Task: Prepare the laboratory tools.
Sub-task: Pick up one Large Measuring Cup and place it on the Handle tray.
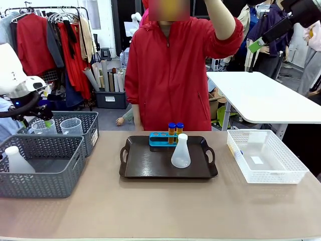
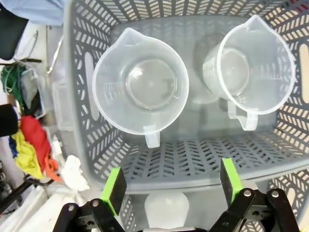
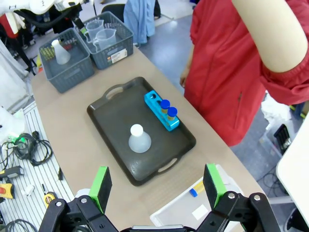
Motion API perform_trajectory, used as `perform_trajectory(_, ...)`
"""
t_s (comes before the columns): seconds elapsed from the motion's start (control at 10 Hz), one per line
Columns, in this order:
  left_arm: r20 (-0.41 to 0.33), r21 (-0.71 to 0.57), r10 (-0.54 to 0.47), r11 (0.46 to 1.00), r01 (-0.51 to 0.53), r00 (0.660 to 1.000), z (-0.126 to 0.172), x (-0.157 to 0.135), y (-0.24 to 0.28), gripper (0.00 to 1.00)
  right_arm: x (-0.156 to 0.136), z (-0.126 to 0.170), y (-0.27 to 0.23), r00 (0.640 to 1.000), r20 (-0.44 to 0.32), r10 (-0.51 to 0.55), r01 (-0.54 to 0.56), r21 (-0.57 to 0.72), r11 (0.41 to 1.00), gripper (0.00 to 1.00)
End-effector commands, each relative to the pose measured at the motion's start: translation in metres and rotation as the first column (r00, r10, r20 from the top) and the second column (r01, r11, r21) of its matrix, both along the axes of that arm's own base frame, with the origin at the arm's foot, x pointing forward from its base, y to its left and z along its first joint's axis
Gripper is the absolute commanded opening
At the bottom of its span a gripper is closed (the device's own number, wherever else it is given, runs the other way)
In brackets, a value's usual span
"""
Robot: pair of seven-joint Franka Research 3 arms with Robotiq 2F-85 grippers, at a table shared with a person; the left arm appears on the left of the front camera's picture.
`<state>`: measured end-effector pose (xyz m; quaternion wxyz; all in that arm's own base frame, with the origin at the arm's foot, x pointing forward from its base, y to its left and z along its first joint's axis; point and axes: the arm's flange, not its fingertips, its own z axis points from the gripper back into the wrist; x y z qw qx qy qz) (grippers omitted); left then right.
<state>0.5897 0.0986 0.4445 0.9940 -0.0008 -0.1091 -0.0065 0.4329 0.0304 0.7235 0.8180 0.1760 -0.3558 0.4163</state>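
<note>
On the dark tray [image 1: 140,168] stand a small blue tube rack [image 1: 161,139] with two blue-capped tubes [image 1: 175,129] of orange liquid and a translucent conical flask [image 1: 180,151]. Two clear handled beakers [image 2: 141,87] [image 2: 251,67] sit in the far grey basket [image 1: 90,123]. My left gripper [image 1: 42,120] [image 2: 174,186] hangs open right above them, holding nothing. High over the table's right side my right gripper [image 1: 258,45] [image 3: 158,186] is open and empty, looking down on the tray [image 3: 111,121], rack [image 3: 161,112] and flask [image 3: 139,140].
A second flask [image 1: 16,159] stands in the near grey basket [image 1: 45,181] at the left. The white lattice bin [image 1: 281,173] at the right holds one blue-capped tube [image 3: 195,190]. A person in a red jacket [image 1: 170,75] stands behind the tray with one arm raised.
</note>
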Motion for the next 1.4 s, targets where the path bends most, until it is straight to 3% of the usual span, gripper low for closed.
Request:
perform_trajectory(0.0, 0.000, 0.014, 0.038, 0.999, -0.038, 0.999, -0.005, 0.007, 0.004, 1.00, 0.000, 0.001, -0.001, 1.000, 0.005, 0.012, -0.012, 0.010, 1.000, 1.00)
perform_trajectory(0.3, -0.018, 0.010, 0.063, 0.998, -0.063, 0.998, -0.014, 0.018, 0.011, 1.00, 0.000, 0.001, -0.001, 1.000, 0.005, 0.012, -0.012, 0.010, 1.000, 1.00)
perform_trajectory(0.6, -0.020, -0.001, 0.037, 0.999, -0.037, 0.999, -0.017, 0.010, 0.008, 1.00, 0.000, 0.001, -0.001, 1.000, 0.005, 0.012, -0.012, 0.010, 1.000, 1.00)
perform_trajectory(1.3, -0.075, 0.027, 0.068, 0.997, -0.067, 0.995, -0.040, 0.053, 0.018, 1.00, 0.000, 0.001, -0.001, 1.000, 0.005, 0.012, -0.012, 0.010, 1.000, 1.00)
